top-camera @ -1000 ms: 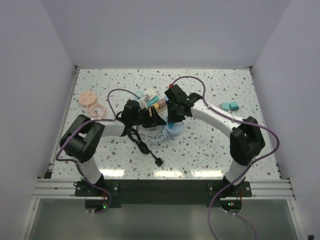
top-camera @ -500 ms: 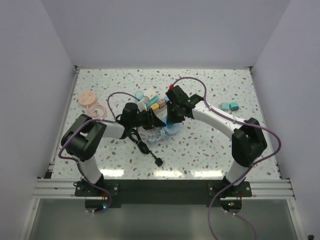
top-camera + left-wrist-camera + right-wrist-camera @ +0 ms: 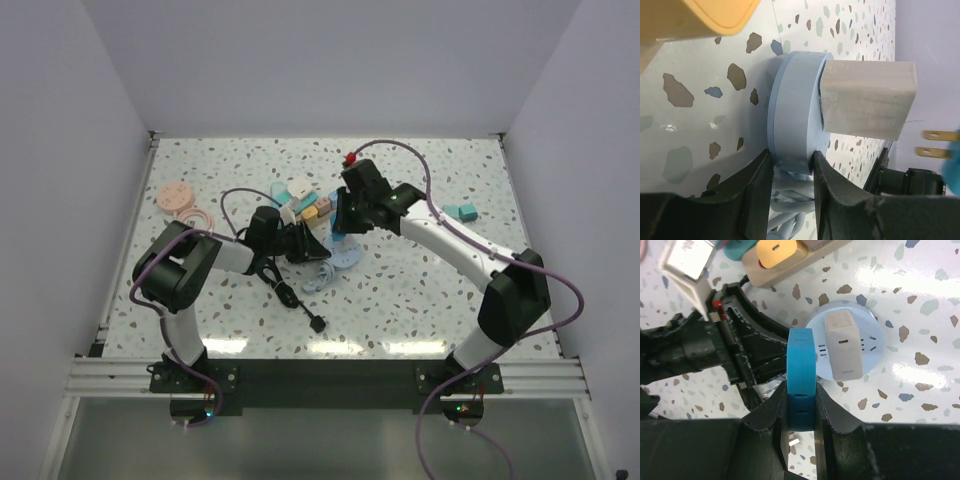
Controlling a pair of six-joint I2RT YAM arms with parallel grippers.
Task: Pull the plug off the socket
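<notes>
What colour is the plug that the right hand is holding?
Bright blue. The plug shows best in the right wrist view, gripped by the right hand.

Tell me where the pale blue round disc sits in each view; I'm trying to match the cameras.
Top external: the pale blue round disc lies mid-table, between the grippers.
Left wrist: centre, edge-on, its rim pinched by the left gripper.
Right wrist: right of centre, beyond the blue plug in the right gripper.
Shared landmark: the beige block standing on the disc, in both wrist views.
</notes>
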